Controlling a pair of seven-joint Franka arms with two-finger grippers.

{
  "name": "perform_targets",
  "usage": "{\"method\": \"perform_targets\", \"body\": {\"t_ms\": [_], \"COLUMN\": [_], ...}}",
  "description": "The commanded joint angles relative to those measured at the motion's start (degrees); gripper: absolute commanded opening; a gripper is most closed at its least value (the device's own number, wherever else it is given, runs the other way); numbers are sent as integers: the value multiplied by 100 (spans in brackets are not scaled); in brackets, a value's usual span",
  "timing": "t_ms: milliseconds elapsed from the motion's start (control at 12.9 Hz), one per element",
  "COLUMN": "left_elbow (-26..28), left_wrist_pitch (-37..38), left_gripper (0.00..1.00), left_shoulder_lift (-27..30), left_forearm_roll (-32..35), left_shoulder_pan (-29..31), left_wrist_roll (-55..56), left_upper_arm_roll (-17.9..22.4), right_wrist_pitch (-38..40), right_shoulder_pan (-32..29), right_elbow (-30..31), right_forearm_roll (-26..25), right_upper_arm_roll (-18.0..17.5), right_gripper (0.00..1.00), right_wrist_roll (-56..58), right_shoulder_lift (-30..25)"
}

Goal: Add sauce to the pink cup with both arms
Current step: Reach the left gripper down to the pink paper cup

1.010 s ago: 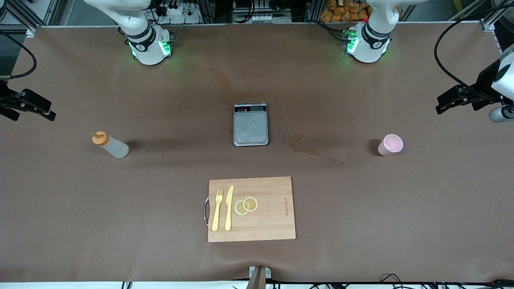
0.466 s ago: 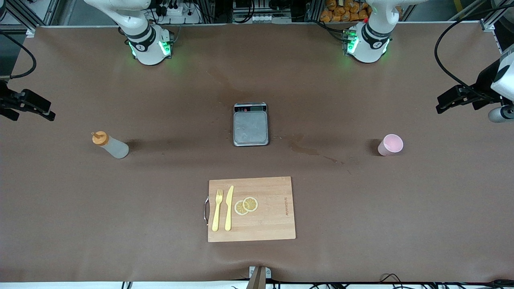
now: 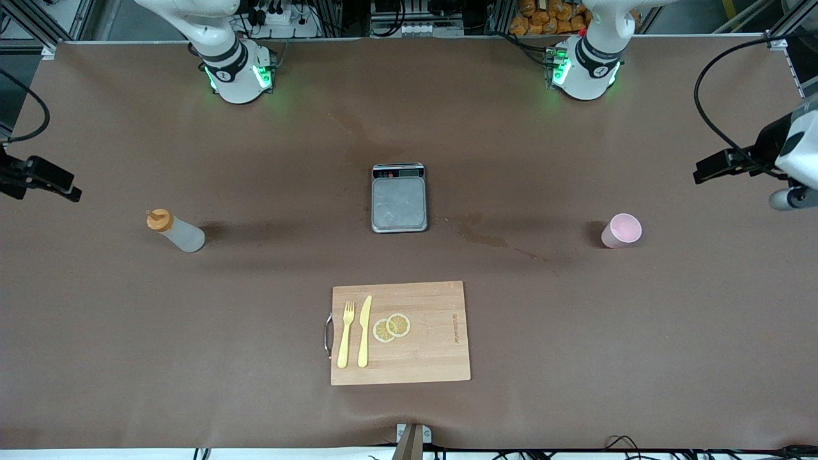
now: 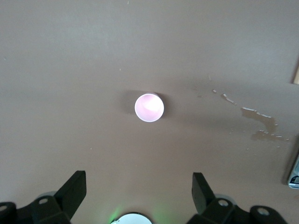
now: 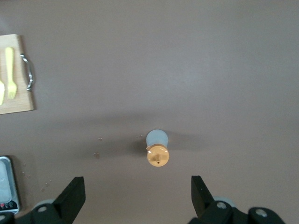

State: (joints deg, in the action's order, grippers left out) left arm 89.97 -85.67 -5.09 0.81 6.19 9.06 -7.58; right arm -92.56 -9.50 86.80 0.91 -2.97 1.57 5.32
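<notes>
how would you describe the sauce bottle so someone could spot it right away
Start at the grey metal kitchen scale mid-table, then look toward the right arm's end. The translucent whitish plastic squeeze bottle stands alone there on the brown table. Its orange nozzle cap sets it apart from the pale pink plastic cup.

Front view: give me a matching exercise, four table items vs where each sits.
Items:
1. sauce bottle
2. pink cup
3. scale
4. lemon slices

Places:
A. on the cutting board
B. toward the left arm's end of the table
C. mid-table, farther from the front camera than the board
D. toward the right arm's end of the table

Pairs: 1-D, 2-B, 3-C, 4-A
</notes>
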Motion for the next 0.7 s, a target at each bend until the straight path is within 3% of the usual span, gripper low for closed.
{"method": "perform_targets", "body": {"t_ms": [0,389,622], "left_elbow": [633,2013,2760], "left_wrist_pitch": [-588,-1968,-2864], "left_gripper": [100,100,100], "left_shoulder_lift": [-36,-36,-97], "left_forearm_roll": [-2,68,68], "left_shoulder_pan": [127,207,277], "left_wrist_roll": [-63,-63,-63], "left_upper_arm_roll": [-24,-24,-15], "right_wrist_pitch": [-131,887,1108], "right_shoulder_pan": [-289,-517,-755], "right_elbow": [-23,-23,-14], "right_forearm_roll": [68,67,198], "right_upper_arm_roll": [-63,-63,-63], "right_gripper": [100,100,100], "right_wrist_roll": [-51,-1341,-1396], "right_shoulder_lift": [372,864,1137]}}
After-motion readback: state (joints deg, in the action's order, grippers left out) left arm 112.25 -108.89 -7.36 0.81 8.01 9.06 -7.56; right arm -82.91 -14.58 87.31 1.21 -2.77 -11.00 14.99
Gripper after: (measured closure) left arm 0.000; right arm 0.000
